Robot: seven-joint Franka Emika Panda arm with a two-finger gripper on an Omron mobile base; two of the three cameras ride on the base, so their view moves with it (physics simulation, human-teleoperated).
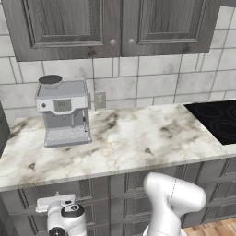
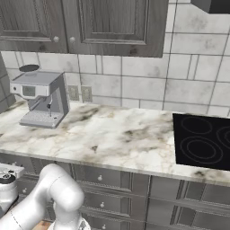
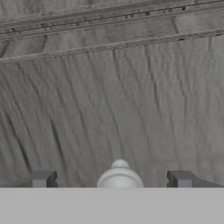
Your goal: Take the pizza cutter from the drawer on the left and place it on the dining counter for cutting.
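- Left base view puts the white marble worktop [image 1: 138,138] with grey-brown veins across the middle, dark grey wood-grain cabinet doors [image 1: 115,25] above it.
- On that worktop I see a boxy grey coffee machine [image 1: 63,113] at left and a black glass hob [image 1: 219,120] at right.
- Up close, the dark grey wood-grain drawer [image 3: 113,96] front faces me, shut.
- My hand [image 3: 111,179] is spread wide, the drawer's small round silver knob [image 3: 119,176] between the fingers [image 3: 41,178], unpinched.
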